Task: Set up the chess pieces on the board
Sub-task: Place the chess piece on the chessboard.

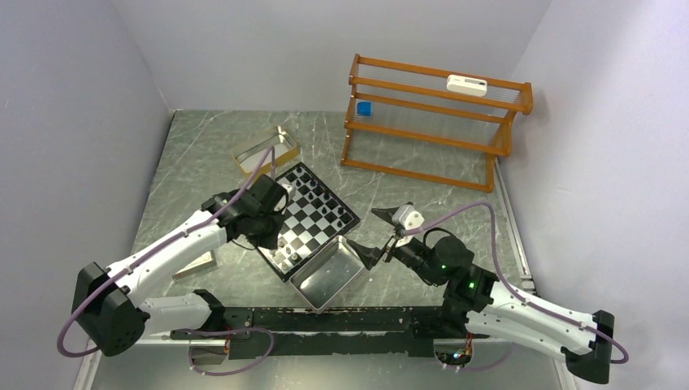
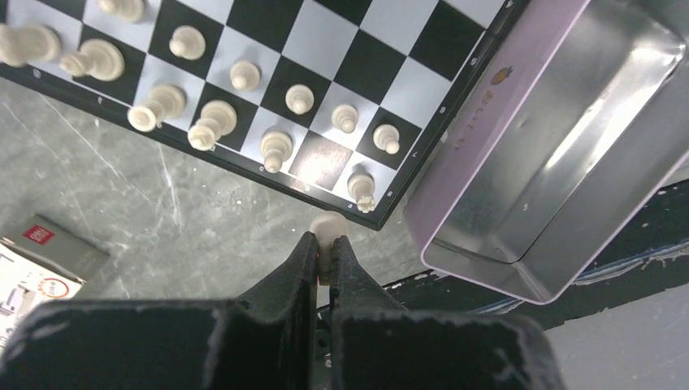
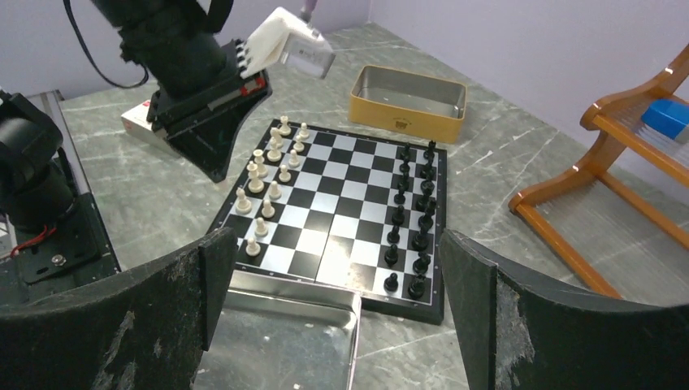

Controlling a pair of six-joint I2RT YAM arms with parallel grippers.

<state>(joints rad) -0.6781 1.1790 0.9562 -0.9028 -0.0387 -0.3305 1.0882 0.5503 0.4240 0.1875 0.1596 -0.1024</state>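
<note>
Left gripper (image 2: pixel 322 250) is clamped on 1 cream chess piece (image 2: pixel 328 225), just off a corner of the board (image 2: pixel 322 159), rounded end poking past the tips. Right gripper (image 3: pixel 337 244) gapes wide, empty, near the board. Piece likely light, rigid, smooth plastic, tips easily: pinch the narrow stem, set down upright. Board flat, glossy, checkered.

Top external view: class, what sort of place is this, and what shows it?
Probably a robot test cell: two arms bolted at the edge of the table, plain walls closing it in, and staged props, the board and a wooden rack.
</note>
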